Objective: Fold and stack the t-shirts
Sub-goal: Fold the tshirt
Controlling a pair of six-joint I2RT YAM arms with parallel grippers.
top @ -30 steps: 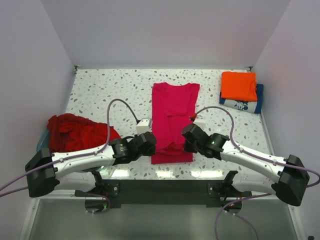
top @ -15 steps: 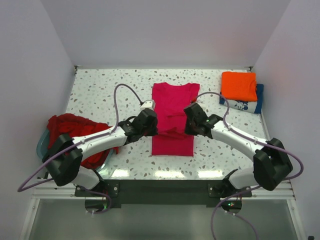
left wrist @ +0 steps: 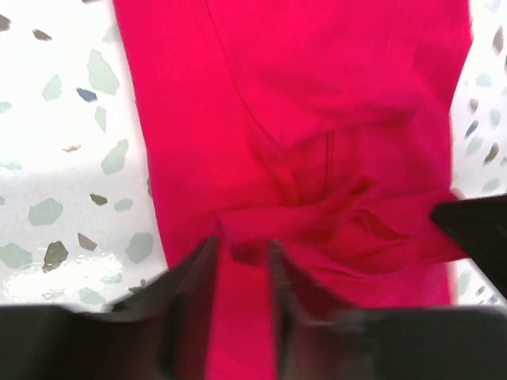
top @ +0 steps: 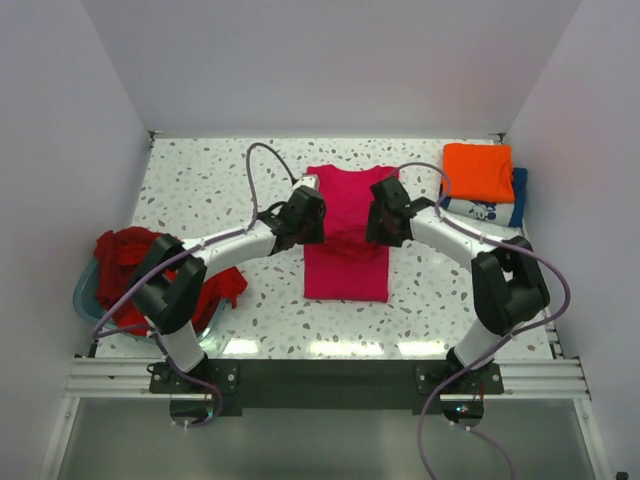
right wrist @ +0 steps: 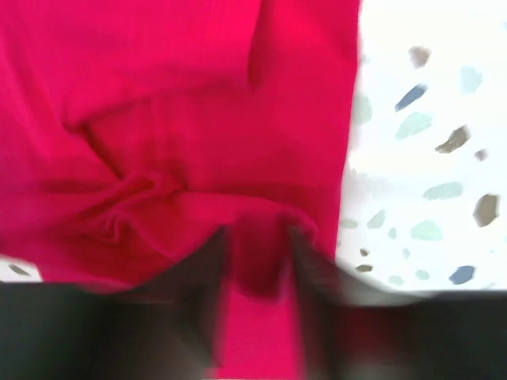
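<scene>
So the magenta-pink soft cloth t-shirt [top: 346,272] is lying flat mid-way across the white speckled stone-look surface [top: 200,190], with its long axis pointing straight away from the arm bases and the collar end at the far side. The left tool [top: 308,213] sits on the shirt's left edge and the right tool [top: 383,222] on its right edge, pretty much level with each other about halfway up the cloth. In the left wrist view the dark fingers [left wrist: 192,285] are pulled in narrow with a bunched ridge of pink cloth being let go between them. The right wrist view is blurrier, but it looks like the same deal, close together with a fold of cloth in the gap. My read is they're ending the fold, letting go of the near half after bringing it over toward the collar, so what matters is that the collar lies straight ahead of both tools, neither arm is closer, and they needed to travel together along that long axis or the fold would go crooked. The folded orange cloth t-shirt [top: 478,170] sits on top of the folded navy blue t-shirt with white print [top: 490,211] at the far right, nearer the right arm. A crumpled heap of dark red cloth t-shirts [top: 135,258] waits in the pale blue plastic tub [top: 84,296] on the left.
</scene>
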